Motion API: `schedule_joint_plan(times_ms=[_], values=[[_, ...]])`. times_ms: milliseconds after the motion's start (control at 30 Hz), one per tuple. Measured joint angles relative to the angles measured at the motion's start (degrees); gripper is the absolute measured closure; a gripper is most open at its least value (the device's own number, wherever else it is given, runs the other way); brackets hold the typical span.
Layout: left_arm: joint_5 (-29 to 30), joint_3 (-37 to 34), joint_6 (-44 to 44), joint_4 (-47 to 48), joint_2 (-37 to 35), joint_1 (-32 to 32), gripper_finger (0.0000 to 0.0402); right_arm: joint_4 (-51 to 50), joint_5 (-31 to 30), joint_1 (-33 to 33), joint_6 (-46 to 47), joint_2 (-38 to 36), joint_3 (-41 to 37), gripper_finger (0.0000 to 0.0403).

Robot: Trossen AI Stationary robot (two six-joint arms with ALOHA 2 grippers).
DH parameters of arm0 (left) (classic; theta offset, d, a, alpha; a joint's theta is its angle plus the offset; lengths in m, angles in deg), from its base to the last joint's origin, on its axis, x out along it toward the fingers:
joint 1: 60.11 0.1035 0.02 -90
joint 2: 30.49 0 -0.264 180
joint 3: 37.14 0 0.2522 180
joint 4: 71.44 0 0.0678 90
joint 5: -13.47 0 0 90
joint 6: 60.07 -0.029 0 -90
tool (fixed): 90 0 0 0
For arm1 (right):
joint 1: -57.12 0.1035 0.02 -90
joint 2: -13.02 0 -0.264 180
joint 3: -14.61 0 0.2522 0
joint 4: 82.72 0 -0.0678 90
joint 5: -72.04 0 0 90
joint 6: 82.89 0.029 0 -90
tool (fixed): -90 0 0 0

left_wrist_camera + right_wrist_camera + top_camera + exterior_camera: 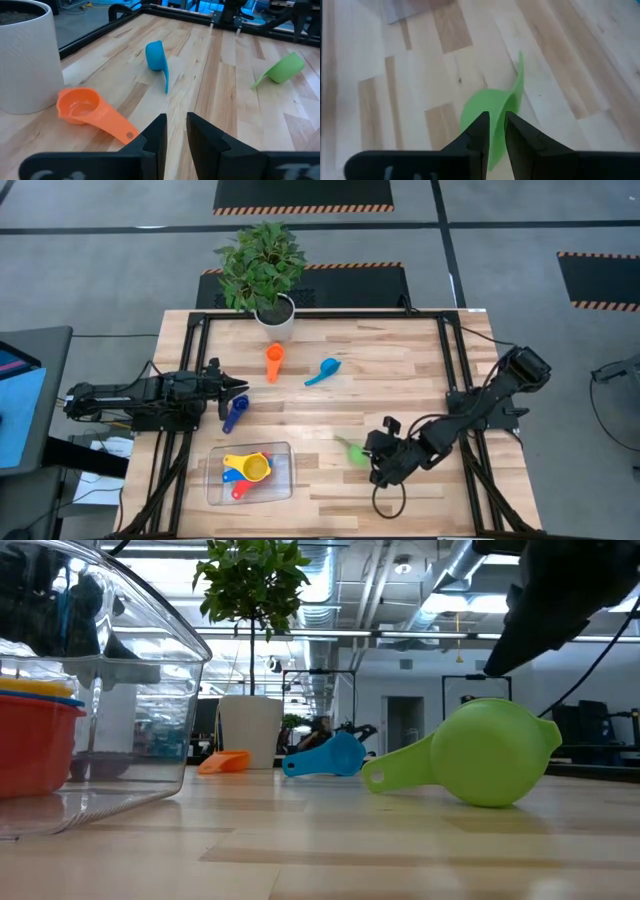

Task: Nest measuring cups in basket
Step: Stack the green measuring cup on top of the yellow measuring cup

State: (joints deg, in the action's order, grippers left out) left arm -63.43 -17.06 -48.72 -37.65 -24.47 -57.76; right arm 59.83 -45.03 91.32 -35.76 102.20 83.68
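A green measuring cup [352, 450] [490, 750] lies on its side on the table, bowl and handle tip down. My right gripper [496, 120] [372, 454] hovers just above it, tilted down, fingers a narrow gap apart, and the low view shows air between them and the cup. The clear basket [212, 480] at the near left holds yellow [256, 467], red [240, 489] and blue [231, 476] cups. Orange [274, 362], light blue [322, 371] and dark blue [233, 416] cups lie loose. My left gripper [176, 122] [241, 390] waits at the left, narrowly open and empty, beside the dark blue cup.
A white plant pot [275, 317] with a leafy plant stands at the far edge, just behind the orange cup. Black frame rails run along the table's left [190, 360] and right [450, 360] sides. Bare wood lies between the basket and the green cup.
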Motion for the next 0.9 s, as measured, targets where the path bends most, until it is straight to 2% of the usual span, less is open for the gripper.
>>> schedule_joint_plan(times_ms=[267, 533, 767, 900], values=[[0.00, 0.00, 0.04, 0.06, 0.00, 0.00, 0.0340, 0.34, 3.25, -0.20, 2.38, 0.80, 0.02, 0.0320], [0.00, -0.02, 0.04, 0.13, 0.00, 0.00, 0.0340, 0.54, 3.15, -0.25, 2.89, 1.45, 0.02, 0.0320], [0.00, 0.00, 0.03, 0.15, 0.00, -0.02, 0.0340, 1.16, 3.36, -1.04, 4.00, 5.98, -0.01, 0.0320], [0.00, 0.00, 0.02, 0.15, 0.00, 0.00, 0.0340, 4.56, 6.52, -2.08, 4.00, 8.59, -0.01, 0.0320]])
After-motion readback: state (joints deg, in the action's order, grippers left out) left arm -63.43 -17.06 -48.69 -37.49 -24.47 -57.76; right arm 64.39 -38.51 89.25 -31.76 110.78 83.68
